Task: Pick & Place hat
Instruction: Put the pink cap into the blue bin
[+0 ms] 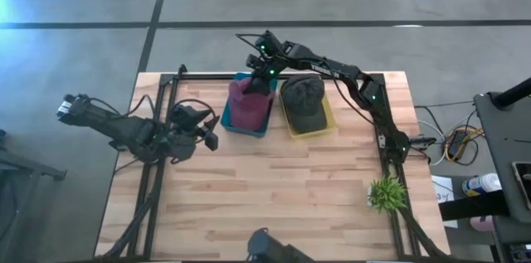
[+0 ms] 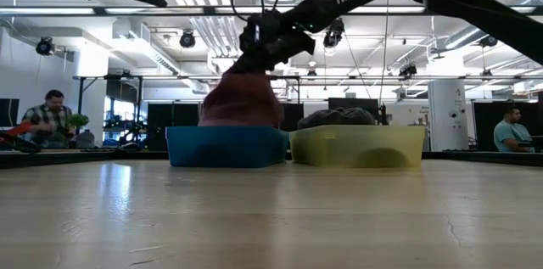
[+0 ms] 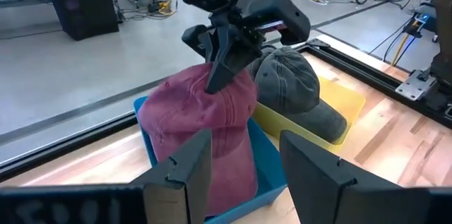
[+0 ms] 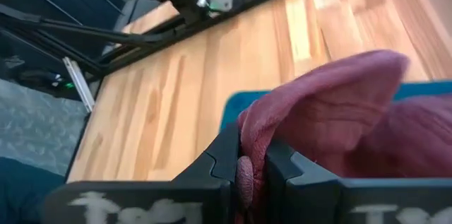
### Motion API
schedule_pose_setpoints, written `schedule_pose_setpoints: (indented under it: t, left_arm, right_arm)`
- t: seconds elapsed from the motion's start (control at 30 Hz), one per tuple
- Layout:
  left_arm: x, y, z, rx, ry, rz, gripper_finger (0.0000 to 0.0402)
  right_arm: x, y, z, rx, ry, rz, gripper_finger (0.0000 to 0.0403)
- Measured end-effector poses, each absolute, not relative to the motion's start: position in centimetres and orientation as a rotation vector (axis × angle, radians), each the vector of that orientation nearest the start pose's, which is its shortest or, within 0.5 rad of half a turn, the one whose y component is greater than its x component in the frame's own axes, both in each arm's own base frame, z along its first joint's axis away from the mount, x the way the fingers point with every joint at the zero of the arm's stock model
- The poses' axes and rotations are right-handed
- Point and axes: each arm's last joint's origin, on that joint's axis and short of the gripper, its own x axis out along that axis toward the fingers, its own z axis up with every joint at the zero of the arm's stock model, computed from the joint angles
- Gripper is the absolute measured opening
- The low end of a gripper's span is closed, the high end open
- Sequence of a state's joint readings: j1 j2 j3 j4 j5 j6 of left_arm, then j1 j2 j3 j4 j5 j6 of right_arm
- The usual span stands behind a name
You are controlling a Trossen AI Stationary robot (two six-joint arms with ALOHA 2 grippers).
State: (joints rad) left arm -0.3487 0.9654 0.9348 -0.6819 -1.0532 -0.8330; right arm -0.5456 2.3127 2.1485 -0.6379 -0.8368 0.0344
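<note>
My right end effector is pinched shut on just a fold of the red hat; it could slip back into the blue bin.

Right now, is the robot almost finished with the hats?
Looks done: the dark grey cap lies in the yellow tray. In hand: the right gripper pinches the crown of the pink cloth cap in the blue bin. Left: letting go of it. The left gripper waits open.

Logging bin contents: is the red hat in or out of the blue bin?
Partly in: the red hat sits in the blue bin, its crown pinched by the shut right gripper.
</note>
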Motion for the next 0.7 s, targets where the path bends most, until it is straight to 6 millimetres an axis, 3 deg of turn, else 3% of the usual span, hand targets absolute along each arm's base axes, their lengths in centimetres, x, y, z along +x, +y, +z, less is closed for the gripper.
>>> schedule_pose_setpoints:
  t: [0.2, 0.47, 0.7]
  left_arm:
    - [17.7, -3.5, 31.9, -0.317, 0.232, 0.846, 0.0161]
    - [18.0, -3.5, 32.1, -0.356, 0.219, 0.825, 0.0161]
    - [19.0, -3.8, 31.2, -0.350, 0.268, 0.804, 0.0161]
  right_arm:
    - [44.4, -24.8, 24.6, 0.555, 0.664, 0.242, 0.0022]
    - [45.0, -23.0, 24.2, 0.567, 0.711, 0.273, 0.0025]
    - [45.0, -22.6, 24.8, 0.571, 0.707, 0.270, 0.0077]
